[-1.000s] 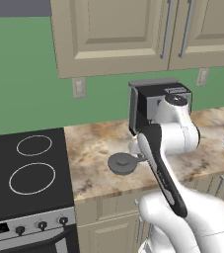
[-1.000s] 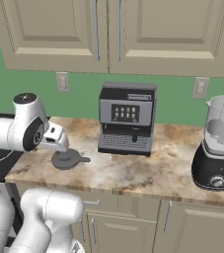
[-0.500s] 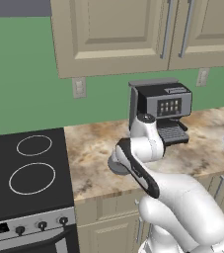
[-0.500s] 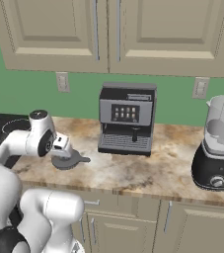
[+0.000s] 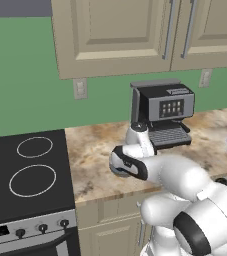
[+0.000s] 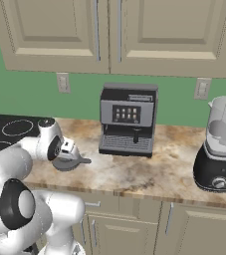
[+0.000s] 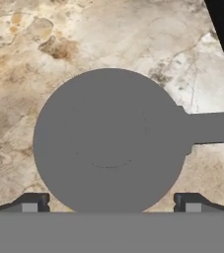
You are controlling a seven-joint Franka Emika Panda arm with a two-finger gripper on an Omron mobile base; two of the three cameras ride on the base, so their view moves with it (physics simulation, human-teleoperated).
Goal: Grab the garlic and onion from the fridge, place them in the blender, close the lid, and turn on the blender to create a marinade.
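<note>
With something pale already inside the clear blender jar on its black base (image 6: 220,149) at the counter's far right, the wide-spread, empty gripper (image 7: 111,203) hovers directly over the round dark grey lid (image 7: 108,141) beside the coffee machine (image 6: 128,119), leaving lidding and switching on undone.

Marble counter (image 6: 149,174), lid (image 7: 108,141), coffee machine (image 6: 128,119), blender (image 6: 219,144) resting on it

Nothing is legible: the boxy grey-black coffee machine (image 6: 128,119) carries a small dark screen whose icons are too blurred to read.
</note>
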